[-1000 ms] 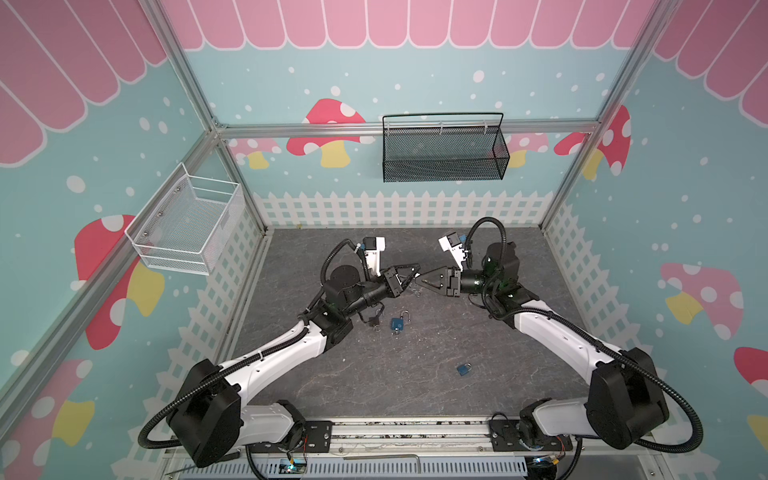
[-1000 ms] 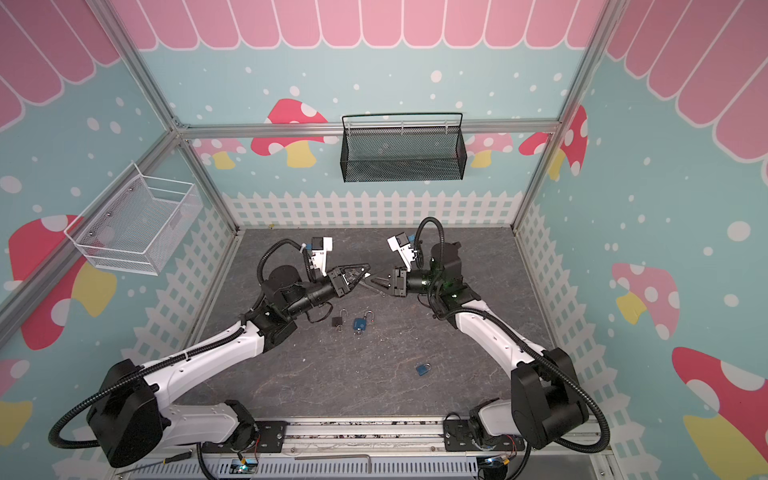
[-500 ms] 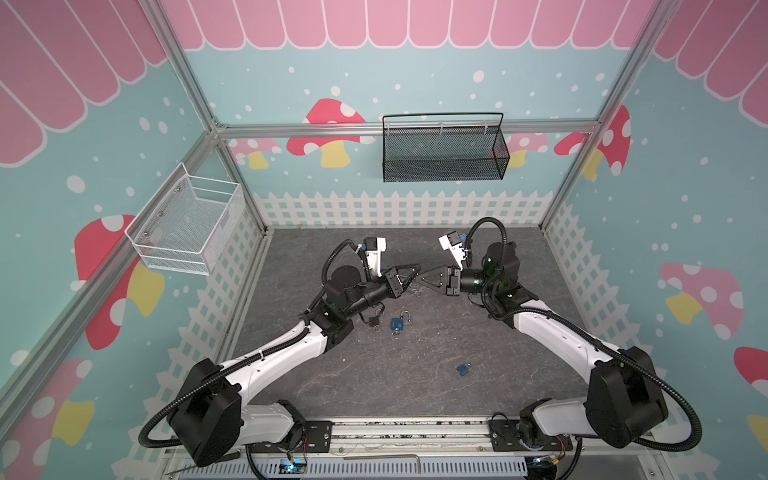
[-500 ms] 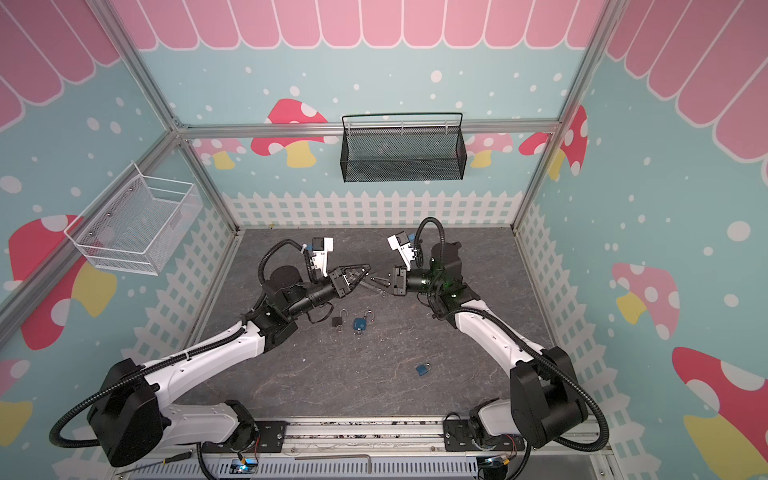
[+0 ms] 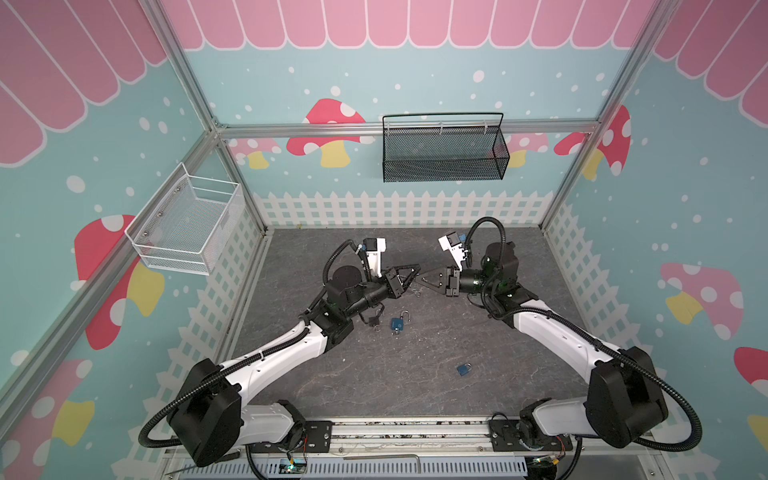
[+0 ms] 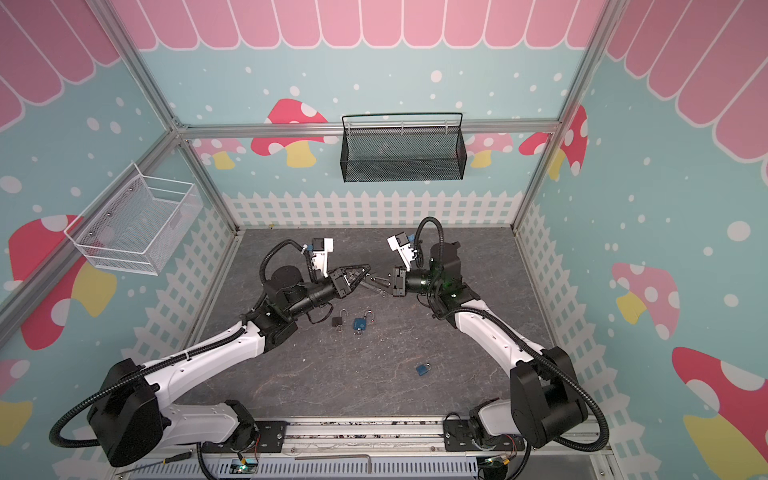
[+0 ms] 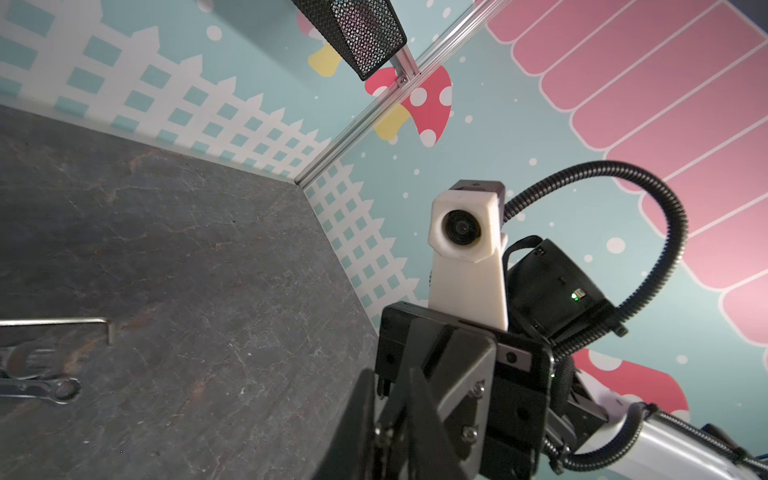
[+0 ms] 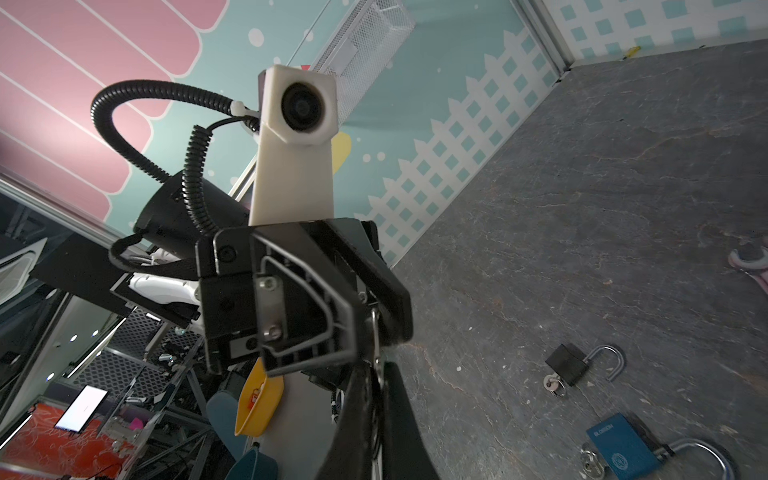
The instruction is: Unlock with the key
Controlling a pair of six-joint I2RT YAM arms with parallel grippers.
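My two grippers meet tip to tip above the middle of the grey floor. The right gripper (image 8: 377,374) is shut on the key (image 8: 376,361), a thin silvery piece pinched between its dark fingers. The left gripper (image 7: 388,374) faces it with its jaws slightly apart around the same key. In both top views the left gripper (image 5: 417,269) and the right gripper (image 5: 422,280) almost touch. A shut blue padlock (image 5: 464,369) lies nearer the front, away from both grippers.
A black padlock (image 8: 567,365) and a blue padlock (image 8: 621,451) lie below the grippers, shackles open, each with a key in it. A hex key (image 7: 54,320) and a spanner (image 7: 41,386) show in the left wrist view. A black basket (image 5: 442,149) and a white basket (image 5: 187,224) hang on the walls.
The right gripper has shut on the key. The left gripper's jaws, shut before, have parted a little.
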